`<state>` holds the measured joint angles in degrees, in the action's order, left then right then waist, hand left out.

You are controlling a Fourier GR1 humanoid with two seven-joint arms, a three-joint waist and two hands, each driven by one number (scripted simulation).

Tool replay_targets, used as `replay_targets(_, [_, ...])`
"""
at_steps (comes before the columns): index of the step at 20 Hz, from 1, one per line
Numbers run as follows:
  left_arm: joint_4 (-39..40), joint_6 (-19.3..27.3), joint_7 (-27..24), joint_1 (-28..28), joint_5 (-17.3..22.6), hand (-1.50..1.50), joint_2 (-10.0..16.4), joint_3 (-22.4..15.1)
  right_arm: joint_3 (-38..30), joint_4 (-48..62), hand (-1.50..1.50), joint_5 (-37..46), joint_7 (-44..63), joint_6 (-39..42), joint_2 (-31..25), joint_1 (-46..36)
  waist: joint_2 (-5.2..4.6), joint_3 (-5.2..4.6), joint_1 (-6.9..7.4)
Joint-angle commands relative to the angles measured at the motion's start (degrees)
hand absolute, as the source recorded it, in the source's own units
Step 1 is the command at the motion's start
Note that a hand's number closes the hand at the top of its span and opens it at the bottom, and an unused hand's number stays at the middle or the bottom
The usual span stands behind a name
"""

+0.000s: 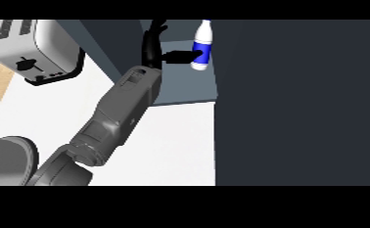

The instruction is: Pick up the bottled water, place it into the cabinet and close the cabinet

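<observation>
The water bottle (203, 46) stands slightly tilted inside the cabinet (184, 87), so placing looks done. Your left hand (153, 43) is just beside it, fingers straight, thumb seemingly touching the bottle. You have yet to close the door (289, 100).

The bottled water (203, 46) lost its cap to the view's upper edge. Just right of it, the dark cabinet door (289, 104) hid whatever lay behind. Just left of it, the left hand (151, 51) put its thumb toward the blue label, but contact could not be told. Nor was it clear whether the bottle's base rested on the shelf (184, 87) below. Far left of the bottle, the toaster (39, 51) was cropped by the left edge.
</observation>
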<state>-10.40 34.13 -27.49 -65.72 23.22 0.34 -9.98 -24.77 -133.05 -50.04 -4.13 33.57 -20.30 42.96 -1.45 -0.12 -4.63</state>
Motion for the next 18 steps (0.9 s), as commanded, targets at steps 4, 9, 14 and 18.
replay_targets(4, [0.3, -2.6, -2.9, -3.1, 0.0, -1.5, -0.3, 1.3, 0.3, -2.7, -1.5, 0.1, 1.5, -1.0, 0.7, -1.0, 0.26, 0.04, 0.79])
replay_targets(9, [-3.2, -6.8, -9.1, -2.0, 2.4, -1.5, -0.3, 2.2, 0.2, -4.7, -1.5, 0.3, 2.6, -2.8, 0.1, -2.3, 0.2, 0.0, 0.18])
replay_targets(14, [-3.7, -8.6, -8.6, -2.3, 3.1, -1.5, -0.3, 2.5, -1.4, -5.3, -1.5, 1.3, 2.8, -0.9, 2.1, 0.5, 0.93, 0.06, 1.29])
replay_targets(18, [-10.0, -7.7, -9.7, 3.4, 7.1, -1.5, -0.3, -2.1, -2.7, -5.5, -1.5, -1.7, 4.4, -2.4, 0.5, -0.3, 1.45, 0.06, 1.44])
